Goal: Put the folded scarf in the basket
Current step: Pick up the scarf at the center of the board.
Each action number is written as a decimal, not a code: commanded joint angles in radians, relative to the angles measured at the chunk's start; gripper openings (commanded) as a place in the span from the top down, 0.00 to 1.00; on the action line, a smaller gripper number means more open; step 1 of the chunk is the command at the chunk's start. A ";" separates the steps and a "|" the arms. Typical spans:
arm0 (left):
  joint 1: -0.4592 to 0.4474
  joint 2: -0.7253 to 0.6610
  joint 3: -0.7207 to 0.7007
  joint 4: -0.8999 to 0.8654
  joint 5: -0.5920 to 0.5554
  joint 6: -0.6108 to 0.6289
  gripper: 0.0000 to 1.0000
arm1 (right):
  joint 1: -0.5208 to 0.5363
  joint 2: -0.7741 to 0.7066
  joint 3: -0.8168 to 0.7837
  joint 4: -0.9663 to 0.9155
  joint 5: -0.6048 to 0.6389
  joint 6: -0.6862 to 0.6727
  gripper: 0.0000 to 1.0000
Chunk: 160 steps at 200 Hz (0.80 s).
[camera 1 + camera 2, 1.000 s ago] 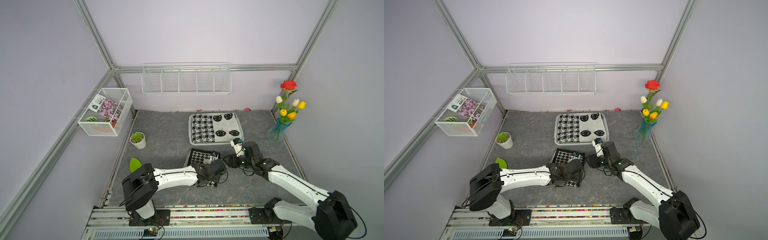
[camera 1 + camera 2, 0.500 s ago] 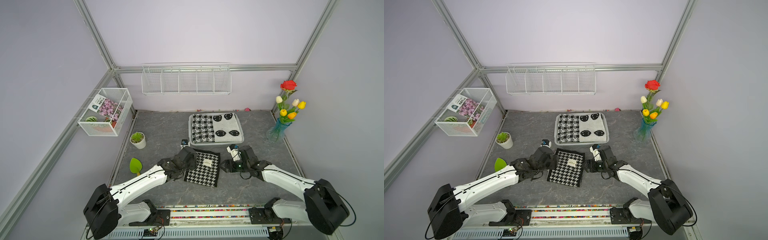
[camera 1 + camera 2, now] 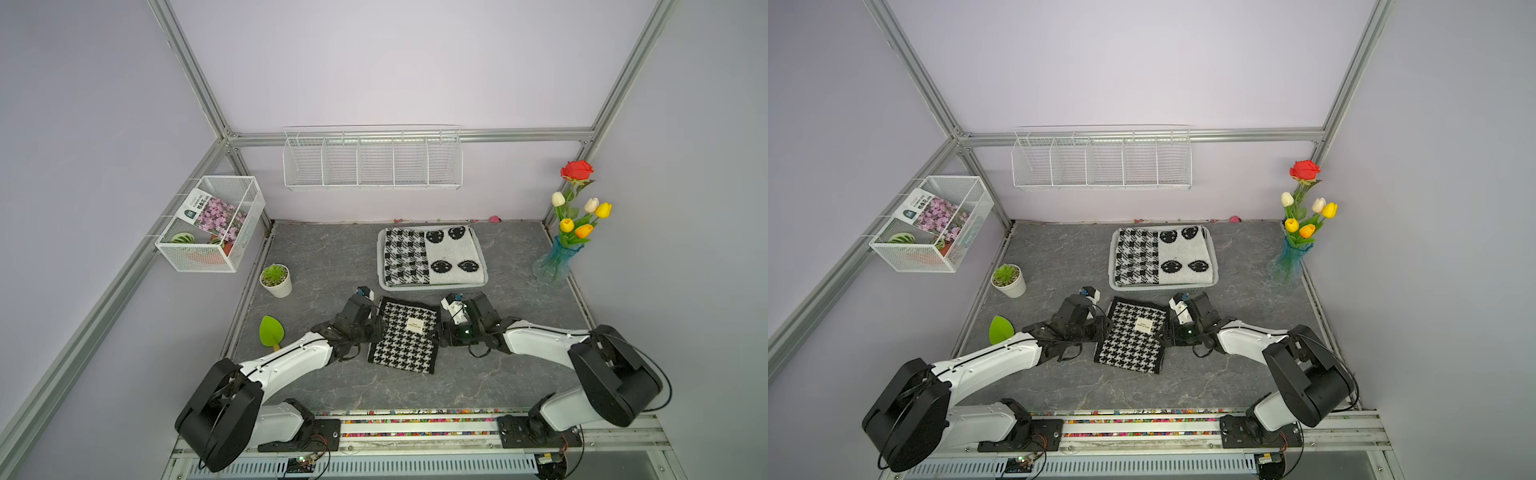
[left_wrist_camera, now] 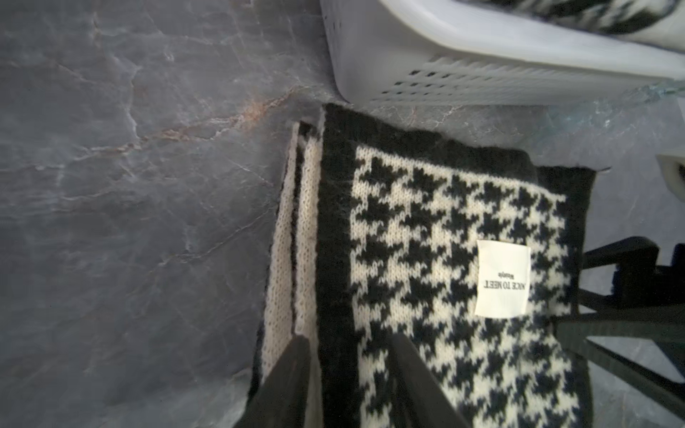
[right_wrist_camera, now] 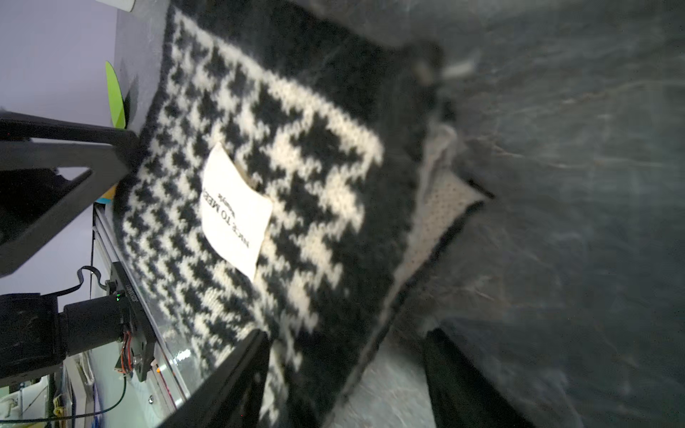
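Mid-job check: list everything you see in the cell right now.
basket: 1, white, centre rear
folded cloths: 2, houndstooth and spotted white, in basket
folded scarf: 1, black-and-white houndstooth, before basket
wire rack: 1, white, back wall
mesh box: 1, white, left wall, holds flower packet
potted plant: 1, green, white pot, left side
leaf-shaped tool: 1, green, left edge
vase: 1, blue, flowers, right corner
left gripper: 1, black, astride scarf's edge
right gripper: 1, black, open, opposite edge

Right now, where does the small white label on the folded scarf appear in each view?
Both top views: white label, near the middle of the folded scarf.
Left wrist view: label on the houndstooth face.
Right wrist view: label, same face, tilted.
Shared landmark: the scarf's black border.
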 commanded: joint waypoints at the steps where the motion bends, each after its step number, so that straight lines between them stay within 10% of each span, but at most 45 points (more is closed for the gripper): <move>1: 0.009 0.034 -0.011 0.039 0.072 0.002 0.70 | 0.023 0.091 0.009 0.016 -0.016 0.034 0.32; 75: 0.009 0.039 -0.026 0.046 0.126 0.005 0.92 | 0.038 0.162 0.058 -0.014 -0.007 -0.008 0.87; 107: 0.013 -0.029 -0.024 -0.010 -0.046 0.012 0.56 | 0.038 0.140 0.064 -0.063 0.038 -0.046 0.89; 160: 0.033 0.005 -0.020 0.084 -0.033 0.055 0.44 | 0.040 0.130 0.071 -0.079 0.042 -0.060 0.89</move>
